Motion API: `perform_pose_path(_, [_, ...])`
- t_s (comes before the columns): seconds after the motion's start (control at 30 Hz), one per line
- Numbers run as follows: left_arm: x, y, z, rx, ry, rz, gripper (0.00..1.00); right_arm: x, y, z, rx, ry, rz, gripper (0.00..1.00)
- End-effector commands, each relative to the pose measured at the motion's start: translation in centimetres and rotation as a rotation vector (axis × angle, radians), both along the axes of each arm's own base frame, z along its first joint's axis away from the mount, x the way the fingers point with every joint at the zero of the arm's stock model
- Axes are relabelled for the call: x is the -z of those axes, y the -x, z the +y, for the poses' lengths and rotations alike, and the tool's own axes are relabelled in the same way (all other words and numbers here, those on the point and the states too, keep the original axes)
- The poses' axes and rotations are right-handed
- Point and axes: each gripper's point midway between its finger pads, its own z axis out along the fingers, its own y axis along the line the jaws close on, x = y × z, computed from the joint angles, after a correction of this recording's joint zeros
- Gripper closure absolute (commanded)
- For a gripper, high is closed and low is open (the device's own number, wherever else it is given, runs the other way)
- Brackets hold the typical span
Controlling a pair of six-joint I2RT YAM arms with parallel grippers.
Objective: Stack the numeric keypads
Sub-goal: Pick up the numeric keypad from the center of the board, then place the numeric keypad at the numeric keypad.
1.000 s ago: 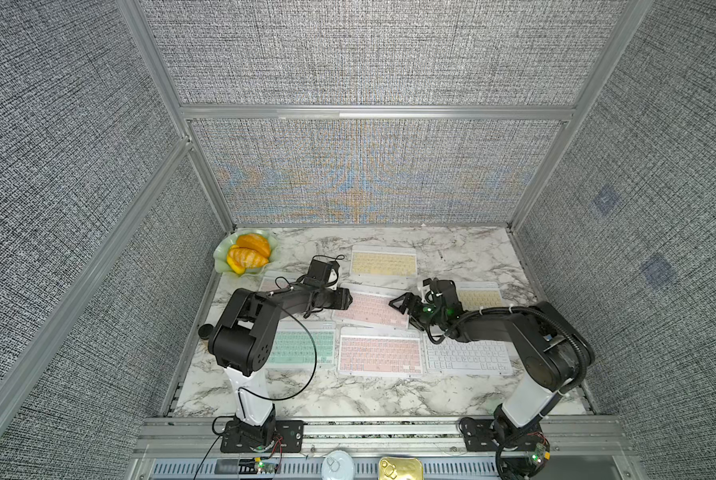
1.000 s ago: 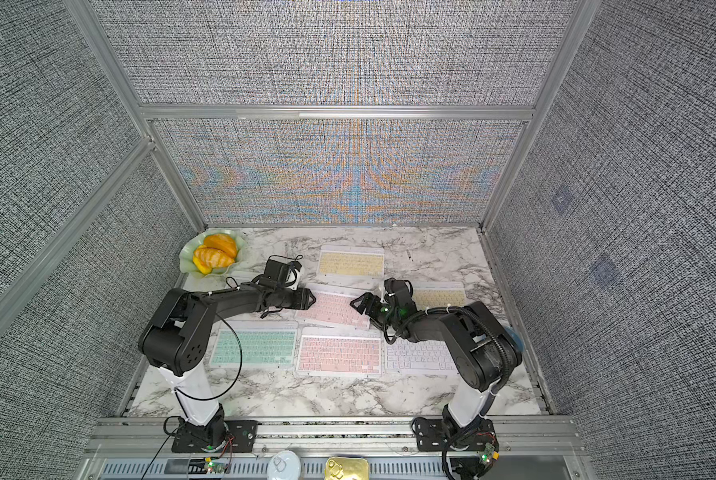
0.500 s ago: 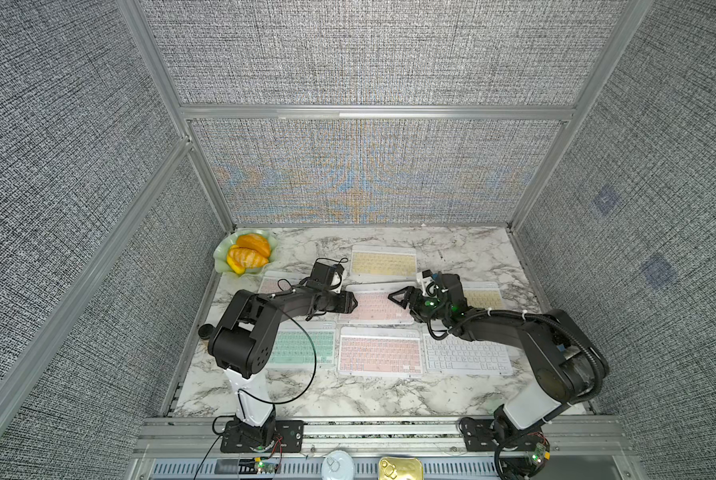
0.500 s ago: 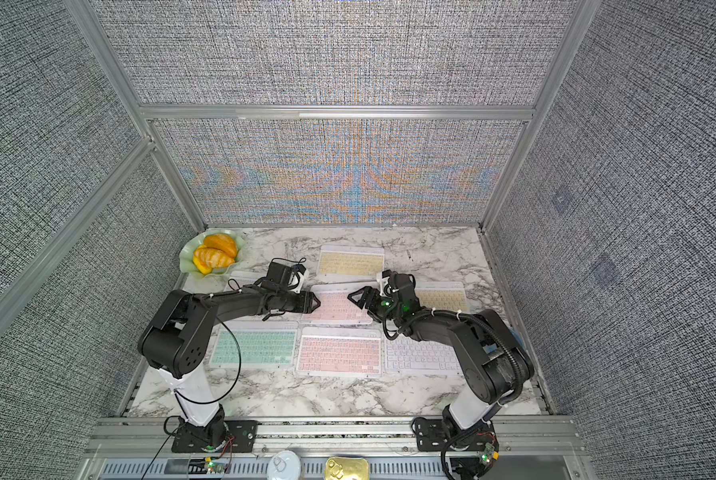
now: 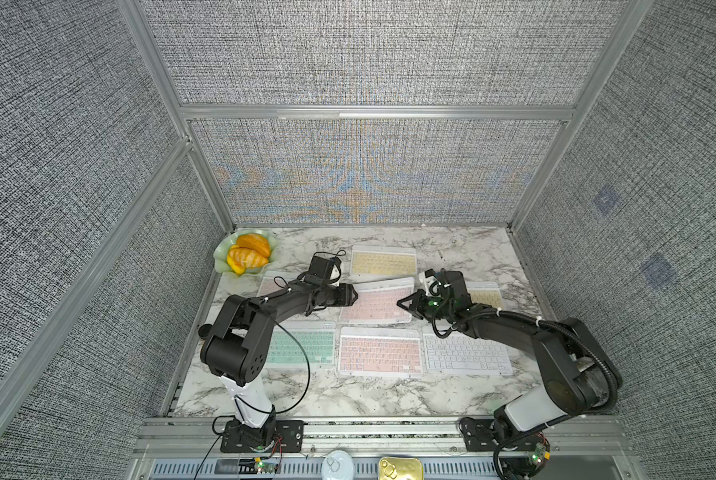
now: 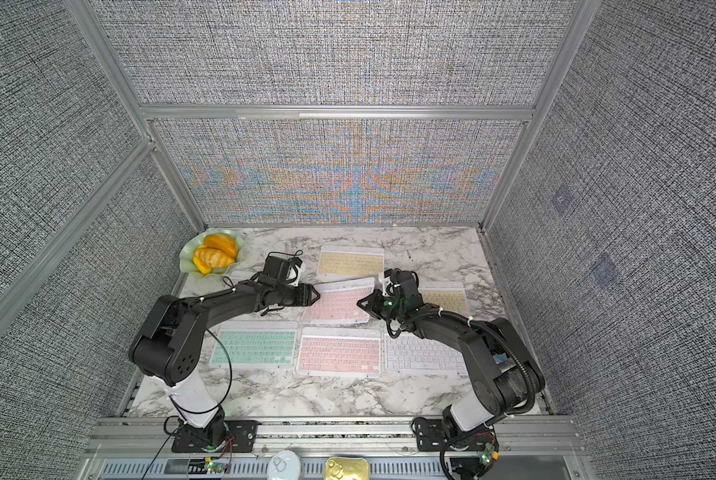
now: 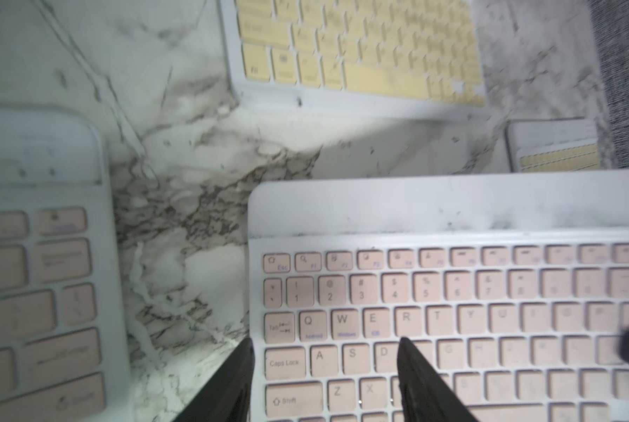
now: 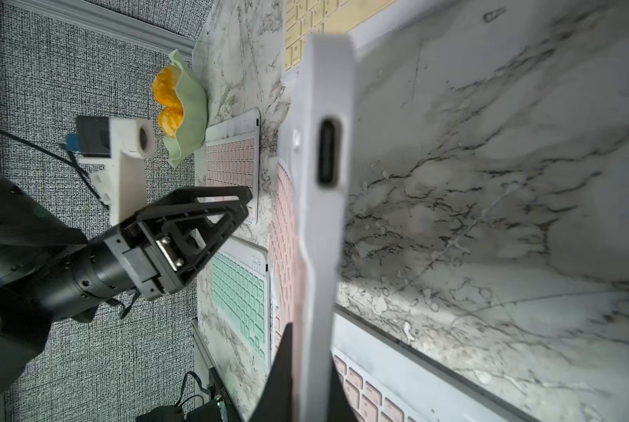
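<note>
In both top views the pink keypad [image 5: 379, 301] sits skewed just in front of the yellow keypad [image 5: 383, 261]. Left pincer [image 5: 351, 296] and right pincer [image 5: 404, 305] are at its ends. Left wrist: the pincer is open over the Caps Lock edge. Right wrist: the pincer is pinching the port edge.

In the left wrist view, the pink keypad [image 7: 451, 310] shows Esc on its corner key, then 1, 2, 3, 4, 5, with #, $ and % above the last three. The rows that follow read Tab, Q, W, E, R, then Caps Lock, A, S, D, then Shift, Z, X, and small blue print under the Q reads Android. The lettering on the yellow keypad [image 7: 360, 47] is too blurred to read.
</note>
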Motion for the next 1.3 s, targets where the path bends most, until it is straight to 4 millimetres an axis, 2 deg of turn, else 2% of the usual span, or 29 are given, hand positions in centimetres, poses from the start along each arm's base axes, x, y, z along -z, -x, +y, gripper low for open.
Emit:
perform_pose_path(0.0, [-3.2,-1.2,0.1,-0.023,0.034,-0.062,0.37,-1.3,-0.5,-0.2,0.003,0.000,-0.019,1.00])
perform_pose_path(0.1, [-5.7,-2.2,0.6,-0.046,0.031,-0.108,0.37,-3.4,-1.5,-0.3,0.000,-0.042,-0.048,1.00])
perform_pose_path(0.2, [-7.1,-2.7,1.2,-0.070,0.020,-0.118,0.36,-6.0,-3.0,-0.2,-0.004,-0.109,-0.087,1.00])
perform_pose_path(0.37, [-7.6,-3.1,1.7,-0.077,0.011,-0.121,0.36,-9.7,-6.1,-0.4,-0.008,-0.179,-0.160,1.00])
perform_pose_path(0.47, [-7.6,-3.4,1.9,-0.084,0.008,-0.123,0.36,-10.8,-8.1,-0.8,-0.013,-0.207,-0.191,1.00])
perform_pose_path(0.6, [-7.6,-3.8,2.2,-0.092,0.006,-0.123,0.36,-10.6,-11.2,-1.5,-0.011,-0.229,-0.202,1.00])
perform_pose_path(0.77, [-7.4,-4.5,2.2,-0.099,0.005,-0.124,0.36,-9.2,-14.7,-2.6,-0.004,-0.257,-0.189,1.00])
perform_pose_path(0.9, [-7.2,-5.1,2.1,-0.098,-0.001,-0.121,0.36,-7.9,-17.1,-2.8,-0.025,-0.274,-0.158,1.00])
perform_pose_path(1.07, [-6.5,-5.4,2.2,-0.105,-0.011,-0.107,0.36,-5.8,-18.7,-2.6,-0.044,-0.281,-0.115,1.00])
perform_pose_path(1.27, [-5.4,-5.6,2.2,-0.108,-0.020,-0.089,0.36,-3.0,-19.2,-2.7,-0.048,-0.250,-0.057,1.00])
